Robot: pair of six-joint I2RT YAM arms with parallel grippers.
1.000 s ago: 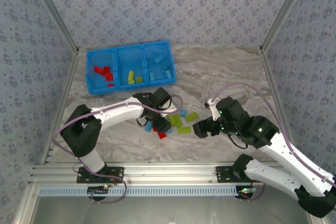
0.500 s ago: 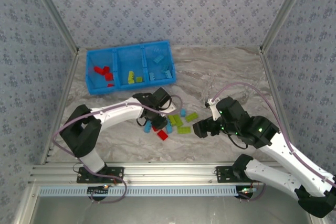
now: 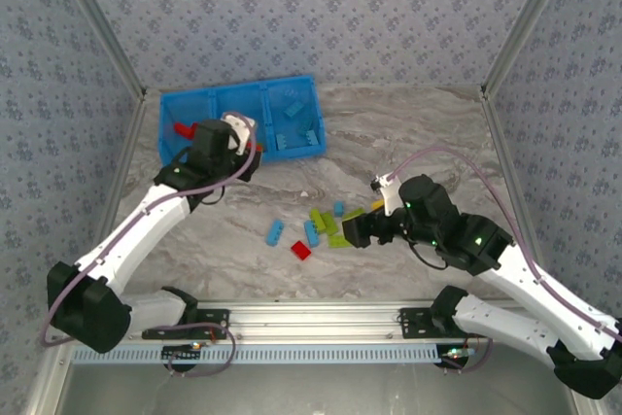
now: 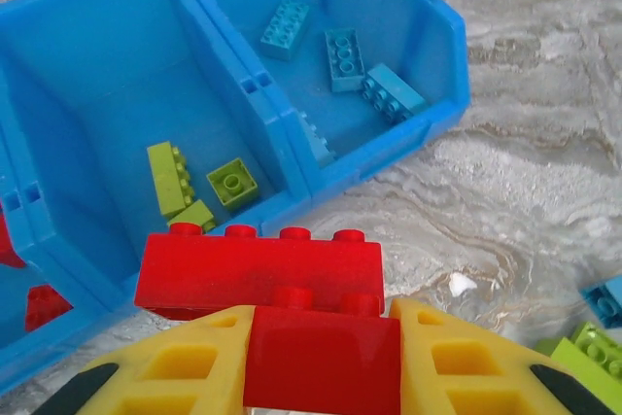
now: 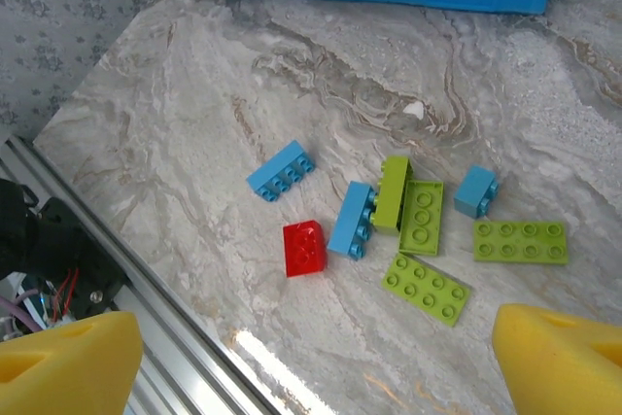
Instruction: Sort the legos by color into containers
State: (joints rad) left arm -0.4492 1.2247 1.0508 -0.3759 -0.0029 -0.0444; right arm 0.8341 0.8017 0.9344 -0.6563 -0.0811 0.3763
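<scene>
Marbled table (image 3: 418, 133) within patterned walls. The left gripper (image 4: 321, 357), its fingers clamped on two joined red legos (image 4: 258, 264), has left the loose pile (image 5: 422, 217), where it was closing a second ago. It now hangs over the blue bin (image 3: 301, 151), at ten o'clock of that pile. In the wrist view the red compartment lies at eight o'clock of the load, so a small shift probably precedes release. The right gripper (image 5: 311, 366), fingers wide apart and empty, has edged toward the pile. One red brick (image 5: 304, 247) remains there.
</scene>
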